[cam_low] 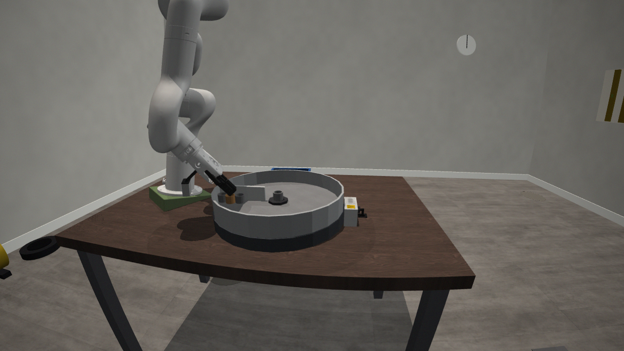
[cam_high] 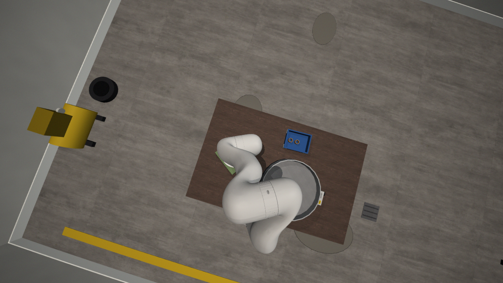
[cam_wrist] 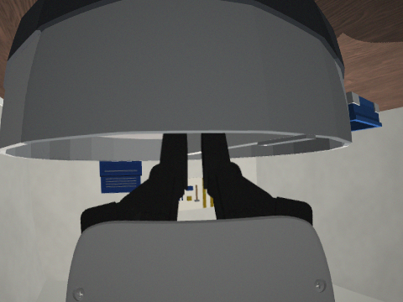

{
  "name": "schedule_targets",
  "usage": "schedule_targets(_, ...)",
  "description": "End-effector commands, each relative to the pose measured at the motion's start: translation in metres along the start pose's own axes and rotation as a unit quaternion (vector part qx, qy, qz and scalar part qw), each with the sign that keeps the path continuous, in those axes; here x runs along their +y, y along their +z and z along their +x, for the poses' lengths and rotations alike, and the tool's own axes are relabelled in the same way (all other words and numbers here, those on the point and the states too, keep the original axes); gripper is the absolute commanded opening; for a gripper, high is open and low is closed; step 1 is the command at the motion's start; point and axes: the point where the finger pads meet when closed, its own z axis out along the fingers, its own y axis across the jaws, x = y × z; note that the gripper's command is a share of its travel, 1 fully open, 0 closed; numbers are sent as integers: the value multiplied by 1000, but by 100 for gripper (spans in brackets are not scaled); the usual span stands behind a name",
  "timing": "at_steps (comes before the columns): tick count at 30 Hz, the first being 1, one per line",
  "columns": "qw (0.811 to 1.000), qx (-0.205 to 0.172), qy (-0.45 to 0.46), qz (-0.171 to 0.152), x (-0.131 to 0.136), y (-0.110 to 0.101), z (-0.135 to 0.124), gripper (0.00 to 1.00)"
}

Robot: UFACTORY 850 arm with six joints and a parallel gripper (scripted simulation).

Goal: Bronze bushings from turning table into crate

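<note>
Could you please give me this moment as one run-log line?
tool: nearly shut, empty | at bronze bushing on turning table | crate: two bronze inside

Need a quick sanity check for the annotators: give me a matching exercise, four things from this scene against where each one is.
Things:
1. gripper
2. two bronze rings
3. grey bushing
4. black hub

Places:
A. middle of the turning table
B. in the blue crate
C. just over the table's near-left rim, above the bronze bushing
D. right of the bronze bushing

Pairs: 1-C, 2-B, 3-D, 4-A
</note>
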Motion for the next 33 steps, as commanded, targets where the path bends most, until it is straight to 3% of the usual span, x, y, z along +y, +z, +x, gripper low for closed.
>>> schedule_targets(1,1000,0,0,0,-1,0,0,10)
schedule_targets(23,1000,0,0,0,0,8,7,10)
schedule_targets(24,1000,0,0,0,0,8,7,0)
schedule_targets(33,1000,0,0,0,0,8,7,0)
